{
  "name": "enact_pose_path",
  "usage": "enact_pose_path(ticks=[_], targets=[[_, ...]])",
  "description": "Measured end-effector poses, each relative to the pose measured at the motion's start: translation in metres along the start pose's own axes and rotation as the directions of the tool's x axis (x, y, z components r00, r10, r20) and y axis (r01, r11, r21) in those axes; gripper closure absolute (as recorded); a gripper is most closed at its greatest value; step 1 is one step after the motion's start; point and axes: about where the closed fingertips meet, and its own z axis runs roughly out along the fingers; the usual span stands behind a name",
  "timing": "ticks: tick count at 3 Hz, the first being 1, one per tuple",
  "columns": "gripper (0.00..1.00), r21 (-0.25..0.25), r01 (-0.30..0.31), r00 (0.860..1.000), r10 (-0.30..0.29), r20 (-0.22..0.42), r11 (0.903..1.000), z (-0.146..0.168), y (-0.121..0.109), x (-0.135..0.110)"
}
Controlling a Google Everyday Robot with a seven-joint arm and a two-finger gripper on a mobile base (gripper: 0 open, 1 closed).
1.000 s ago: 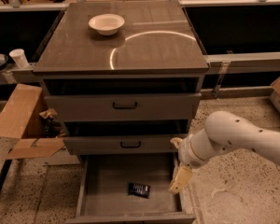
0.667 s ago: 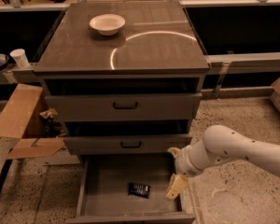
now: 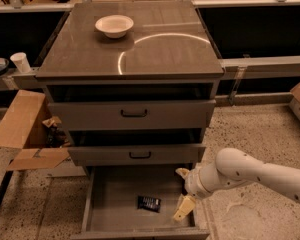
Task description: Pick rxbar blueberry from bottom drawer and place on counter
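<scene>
The rxbar blueberry (image 3: pixel 149 203), a small dark wrapper with pale print, lies flat on the grey floor of the pulled-out bottom drawer (image 3: pixel 115 196), right of its middle. My gripper (image 3: pixel 183 191) hangs over the drawer's right side, just right of the bar and apart from it. Its two pale fingers are spread open and hold nothing. The white arm comes in from the lower right. The glossy grey-brown counter (image 3: pixel 155 54) is the cabinet top above, with a bright curved light streak on it.
A white bowl (image 3: pixel 114 25) stands at the counter's back left. The two upper drawers with black handles (image 3: pixel 134 113) are slightly open. An open cardboard box (image 3: pixel 25 131) and a paper cup (image 3: pixel 21 62) are at the left. Benches run behind.
My arm has dropped lower and shifted left, bringing the gripper down into the right side of the bottom drawer and closer to the bar. The bar has not moved.
</scene>
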Motion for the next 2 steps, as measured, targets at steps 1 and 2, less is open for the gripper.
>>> enact_pose_path(ticks=[1, 2], targets=[[0.0, 0.008, -0.046, 0.997, 0.046, -0.053, 0.9989, 0.041, -0.016, 0.011], [0.0, -0.004, -0.072, 0.997, 0.071, -0.033, 0.9974, 0.117, -0.035, 0.042]])
